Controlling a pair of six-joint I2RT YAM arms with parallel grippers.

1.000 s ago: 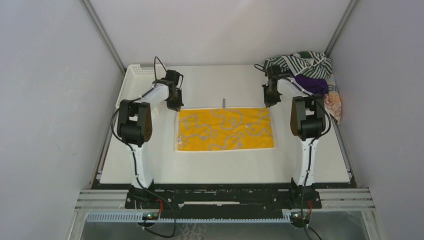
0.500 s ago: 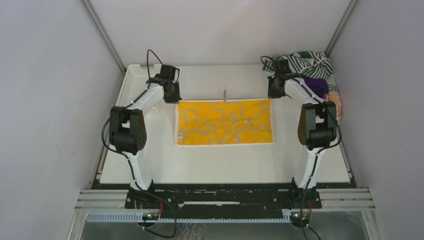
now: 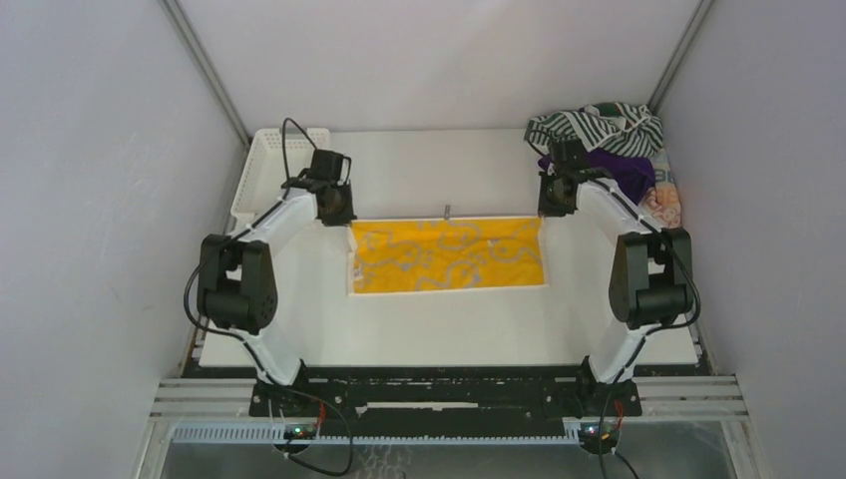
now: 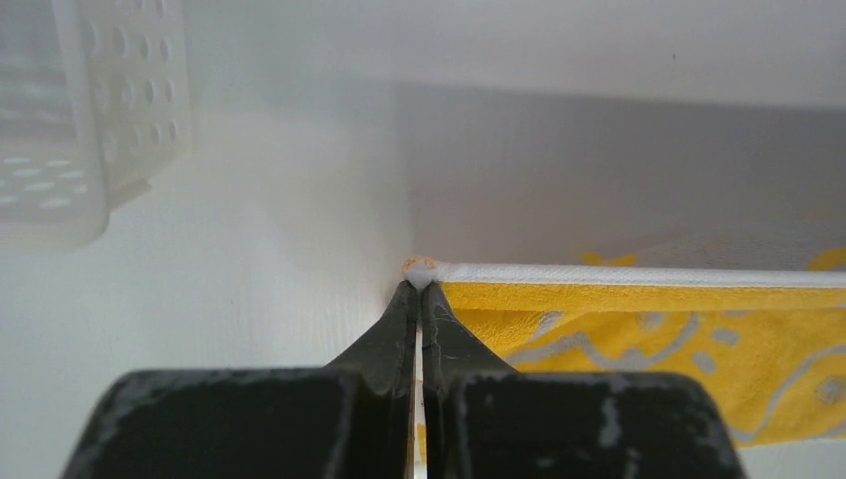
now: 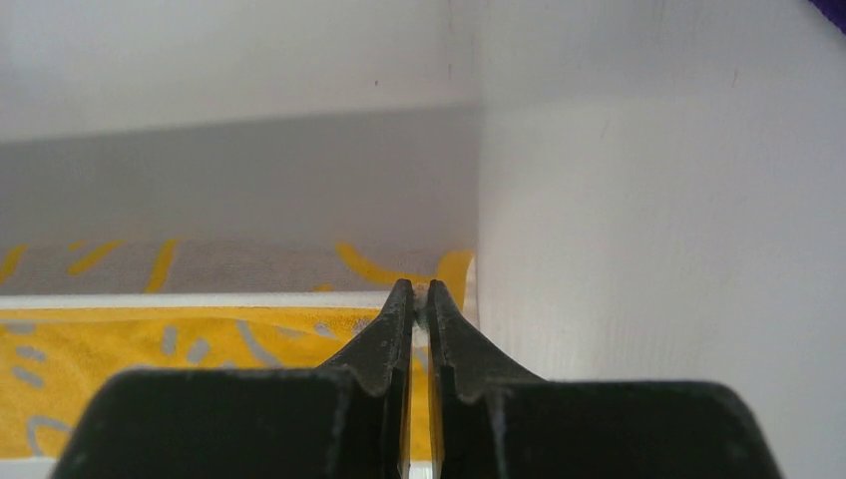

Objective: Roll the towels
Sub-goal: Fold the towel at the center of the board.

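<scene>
**A:** Where is the yellow towel [image 3: 447, 256]?

**B:** In the middle of the white worktop [image 3: 449, 329], between the two arms, with its long sides running left to right. The near part lies flat.

**A:** And the jaws?

**B:** Both pairs are pressed together on cloth. The left arm [image 3: 284, 215] has its jaws pinching the towel's far left corner, right at the white hem, as the left wrist view shows. The right arm [image 3: 609, 205] has its jaws pinching the far right corner in the same way.

**A:** What about the edge between them?

**B:** The hem runs straight from one corner to the other. It looks raised off the worktop, with shadowed cloth showing beyond it in the wrist views.

**A:** The other towels?

**B:** They are heaped in the far right corner. The green-and-white striped towel [image 3: 599, 122] is on top at the back, with the purple towel [image 3: 627, 170] in front of it. The orange patterned towel [image 3: 666, 205] is at the right edge.

**A:** Anything else?

**B:** A white basket [image 3: 261, 170] stands at the far left, near the left arm. A small grey thing [image 3: 448, 210] sits just beyond the towel's far edge; I cannot tell what it is.
</scene>
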